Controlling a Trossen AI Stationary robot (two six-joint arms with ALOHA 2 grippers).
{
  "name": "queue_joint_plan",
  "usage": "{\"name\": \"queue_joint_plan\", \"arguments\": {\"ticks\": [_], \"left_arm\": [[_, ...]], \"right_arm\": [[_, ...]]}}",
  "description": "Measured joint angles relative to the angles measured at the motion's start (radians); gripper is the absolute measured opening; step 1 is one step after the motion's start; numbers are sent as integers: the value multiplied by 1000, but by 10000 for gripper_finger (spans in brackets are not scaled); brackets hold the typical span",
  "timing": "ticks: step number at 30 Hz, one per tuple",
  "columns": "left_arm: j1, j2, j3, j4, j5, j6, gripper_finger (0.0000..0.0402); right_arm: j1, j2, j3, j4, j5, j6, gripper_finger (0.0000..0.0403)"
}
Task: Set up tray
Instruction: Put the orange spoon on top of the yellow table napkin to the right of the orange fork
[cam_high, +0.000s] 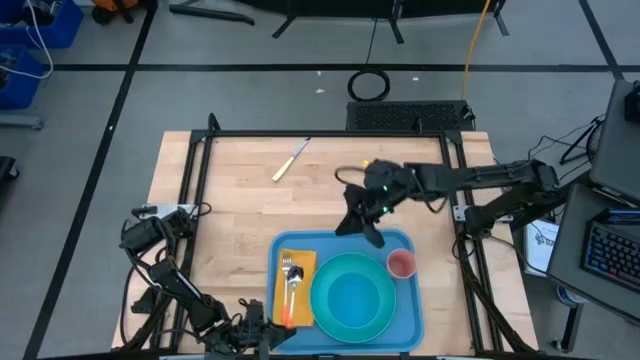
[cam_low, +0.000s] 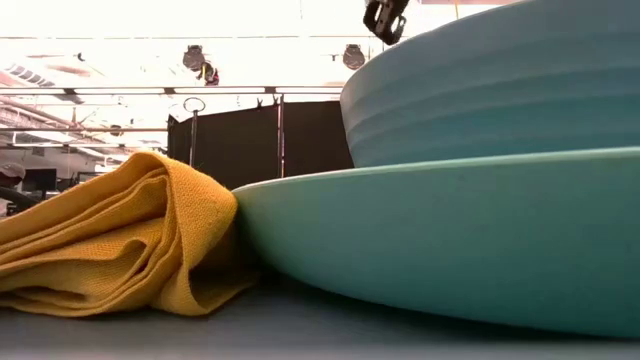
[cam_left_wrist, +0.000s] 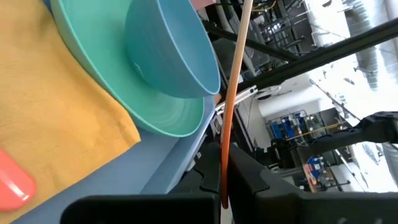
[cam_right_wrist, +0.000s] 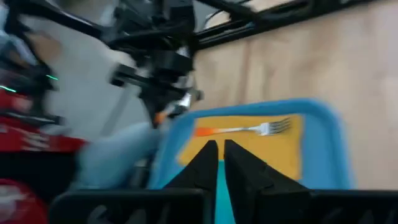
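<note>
Holding plate, napkin, cup — tray (cam_high: 412, 300) | blue, rimmed, round-cornered

Wooden table (cam_high: 240, 215), blue tray (cam_high: 410, 310) on its near edge, knife (cam_high: 291, 159) farther back

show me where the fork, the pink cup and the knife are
fork (cam_high: 291, 279): high view, middle of the fork, lying on the yellow napkin.
pink cup (cam_high: 401, 263): high view, centre of its open top.
knife (cam_high: 291, 159): high view, mid-length, on the bare wooden table.
</note>
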Motion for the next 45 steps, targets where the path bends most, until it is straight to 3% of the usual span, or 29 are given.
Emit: {"name": "queue_joint_plan", "arguments": {"ticks": [8, 15, 25, 31, 45], "left_arm": [[28, 0, 0, -2, 55, 39, 6], [32, 0, 0, -9, 84, 39, 6], [63, 0, 0, -3, 130, 48, 6], [83, 0, 0, -2, 156, 66, 6], [122, 0, 0, 0, 212, 82, 6]], "right_arm": [[-80, 89, 1, -10, -264, 102, 106], [-86, 172, 1, 108, -324, 141, 162], [-15, 246, 1, 167, -274, 36, 161], [20, 246, 1, 257, -273, 78, 161], [49, 246, 1, 259, -242, 70, 162]]}}
